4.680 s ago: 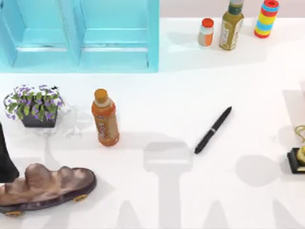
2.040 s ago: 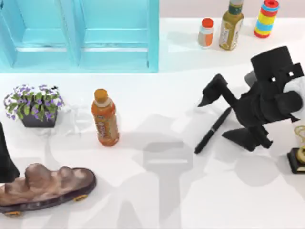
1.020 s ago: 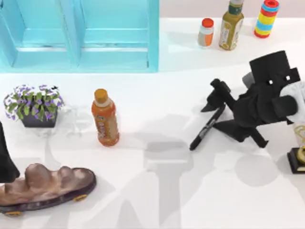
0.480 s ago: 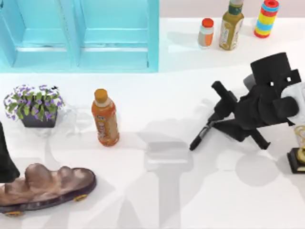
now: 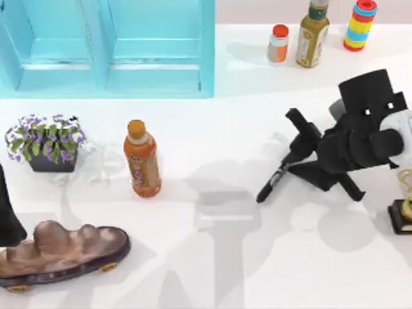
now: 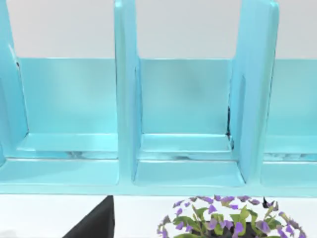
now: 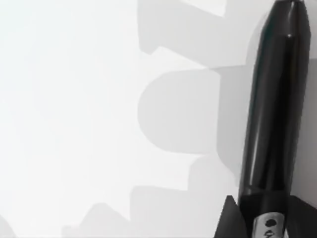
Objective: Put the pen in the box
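The black pen [image 5: 270, 185] is gripped at its upper end by the right tool [image 5: 291, 164], clenched around it, right of centre on the white tabletop [image 5: 212, 257]. Farther back stands the blue box [image 5: 106, 48].

Bright, even light; soft grey shadows

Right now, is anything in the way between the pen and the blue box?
Nothing visible blocks it. The pen sits in the right gripper right of the table's middle, and bare table lies between it and the blue box at the far left. The orange bottle stands off to the left of that path.
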You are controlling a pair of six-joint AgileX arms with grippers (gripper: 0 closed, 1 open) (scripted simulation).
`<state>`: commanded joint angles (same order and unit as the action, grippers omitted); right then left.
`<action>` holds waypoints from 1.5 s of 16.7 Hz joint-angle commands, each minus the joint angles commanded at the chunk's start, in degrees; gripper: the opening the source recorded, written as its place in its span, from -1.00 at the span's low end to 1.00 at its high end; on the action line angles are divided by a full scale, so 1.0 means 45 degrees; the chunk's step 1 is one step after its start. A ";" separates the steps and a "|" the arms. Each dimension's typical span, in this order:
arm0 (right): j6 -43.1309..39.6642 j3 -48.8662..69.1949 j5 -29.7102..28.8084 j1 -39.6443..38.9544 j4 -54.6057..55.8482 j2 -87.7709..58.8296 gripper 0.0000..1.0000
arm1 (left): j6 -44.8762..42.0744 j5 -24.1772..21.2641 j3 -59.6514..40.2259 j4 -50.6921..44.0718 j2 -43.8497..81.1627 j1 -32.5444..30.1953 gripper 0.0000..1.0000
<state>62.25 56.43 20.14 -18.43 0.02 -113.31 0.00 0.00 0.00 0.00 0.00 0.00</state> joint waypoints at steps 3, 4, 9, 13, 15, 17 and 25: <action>-0.0006 0.0477 -0.0010 -0.0003 -0.1008 0.0512 -1.00 | 0.0000 0.0000 0.0000 0.0000 0.0000 0.0000 1.00; -0.0009 0.0691 -0.0011 0.0004 -0.1475 0.0764 -1.00 | 0.0000 0.0000 0.0000 0.0000 0.0000 0.0000 1.00; -0.0032 0.1808 0.0022 0.0028 -0.3940 0.2124 -1.00 | 0.0000 0.0000 0.0000 0.0000 0.0000 0.0000 1.00; -0.0046 0.2207 0.0046 0.0028 -0.4844 0.2623 -1.00 | 0.0000 0.0000 0.0000 0.0000 0.0000 0.0000 1.00; -0.0046 0.2207 0.0046 0.0028 -0.4844 0.2623 -1.00 | 0.0000 0.0000 0.0000 0.0000 0.0000 0.0000 1.00; -0.0030 0.2177 0.0057 0.0035 -0.4795 0.2574 -1.00 | 0.0000 0.0000 0.0000 0.0000 0.0000 0.0000 1.00; -0.0815 0.2020 0.0900 0.4165 -0.4900 0.4588 -1.00 | 0.0000 0.0000 0.0000 0.0000 0.0000 0.0000 1.00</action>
<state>58.58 65.52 24.19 0.31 -22.03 -92.66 0.00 0.00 0.00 0.00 0.00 0.00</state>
